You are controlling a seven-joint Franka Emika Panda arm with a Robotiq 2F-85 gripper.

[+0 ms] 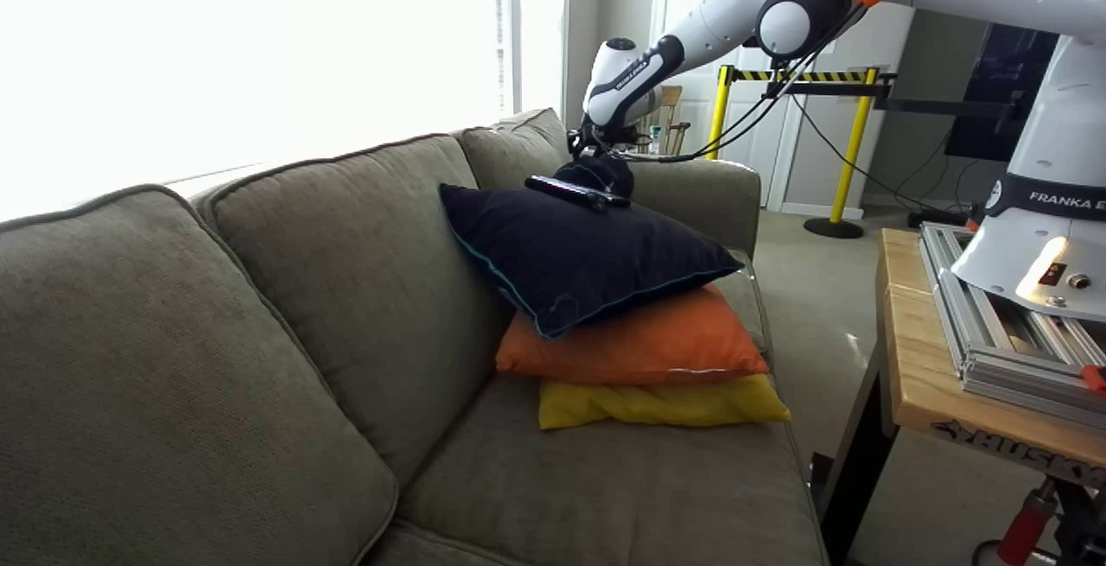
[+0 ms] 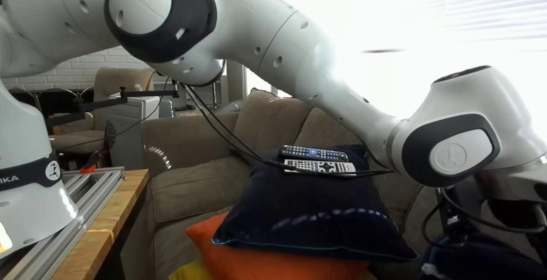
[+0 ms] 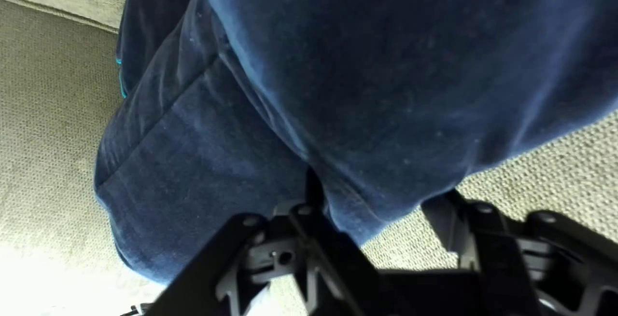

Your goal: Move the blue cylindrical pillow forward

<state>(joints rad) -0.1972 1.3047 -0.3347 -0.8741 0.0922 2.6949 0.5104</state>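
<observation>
The blue cylindrical pillow [image 3: 203,171] shows large and close in the wrist view, its navy fabric creased between the fingers. My gripper [image 3: 381,189] has its fingers partly apart, opening around a fold of it; both fingertips are hidden in or behind the cloth. In an exterior view the pillow [image 1: 609,173] is a dark round shape below my gripper [image 1: 592,144], behind the large navy square cushion [image 1: 596,263], which hides its lower part. In an exterior view navy cloth with a teal edge [image 2: 491,260] shows at the bottom right; I cannot tell if it is the pillow.
The square cushion lies tilted on an orange cushion [image 1: 631,346] and a yellow cushion [image 1: 665,402]. A dark remote [image 2: 314,153] and a silver remote [image 2: 320,166] lie on it. The sofa backrest [image 1: 346,289] and armrest [image 1: 704,203] stand around. Cables hang from the arm.
</observation>
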